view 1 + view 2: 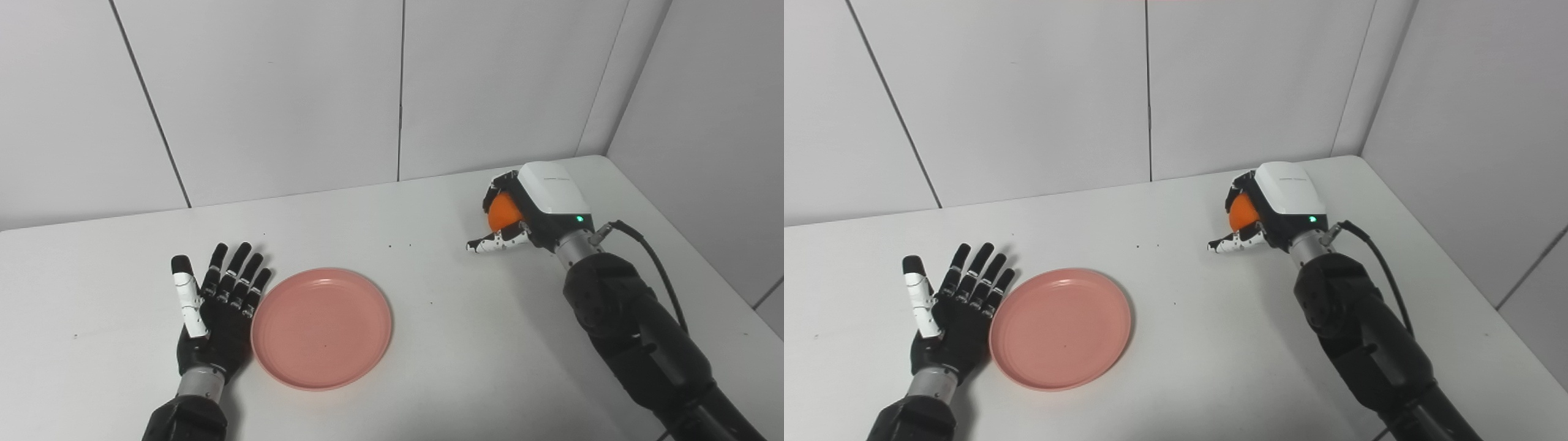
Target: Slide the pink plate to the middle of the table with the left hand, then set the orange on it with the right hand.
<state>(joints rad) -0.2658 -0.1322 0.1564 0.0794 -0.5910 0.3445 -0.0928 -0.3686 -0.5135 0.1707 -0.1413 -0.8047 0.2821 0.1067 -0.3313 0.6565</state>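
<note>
Your left hand point(211, 318) lies flat, fingers spread, holding nothing, touching the plate point(321, 327) near the table's point(429, 367) middle. Your right hand point(520, 214) curls round the orange point(503, 211) (far right corner); lift clear, carry left, lower onto the plate's centre.

Round pink plastic plate point(321, 327): lying on the white table point(429, 367), left of centre.
Left hand point(217, 312): resting just left of it.
Round orange fruit point(503, 212): sitting far right, inside the right hand point(520, 214).
</note>
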